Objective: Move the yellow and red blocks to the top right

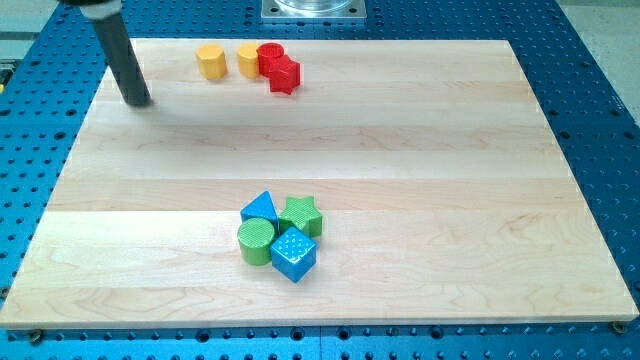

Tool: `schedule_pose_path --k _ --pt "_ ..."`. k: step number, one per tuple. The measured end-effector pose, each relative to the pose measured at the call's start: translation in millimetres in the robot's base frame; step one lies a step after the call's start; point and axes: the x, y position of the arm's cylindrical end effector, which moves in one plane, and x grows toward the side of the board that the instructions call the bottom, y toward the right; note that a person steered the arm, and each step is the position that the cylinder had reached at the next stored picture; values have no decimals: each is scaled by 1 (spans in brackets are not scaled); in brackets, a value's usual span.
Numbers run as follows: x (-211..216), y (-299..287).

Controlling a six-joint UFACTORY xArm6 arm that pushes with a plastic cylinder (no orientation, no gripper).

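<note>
Two yellow blocks sit near the view's top, left of centre: a hexagonal yellow one and a second yellow block to its right. The second touches a red round block, and a red star-like block lies just below and right of that. My tip rests on the board at the view's upper left, well left of the hexagonal yellow block and apart from every block.
A cluster lies at the lower centre: a blue triangular block, a green star, a green round block and a blue cube. The wooden board lies on a blue perforated table. A metal mount is at top centre.
</note>
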Motion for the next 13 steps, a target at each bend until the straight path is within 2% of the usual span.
schedule_pose_path --k 2,3,4,7,8,9,10,11,12,13 --pt "-35 86" --pt "-55 66" --pt "-60 83" --pt "-34 320" --pt "-28 334" --pt "12 319" --pt "48 365" --pt "45 406" --pt "14 410" --pt "20 419"
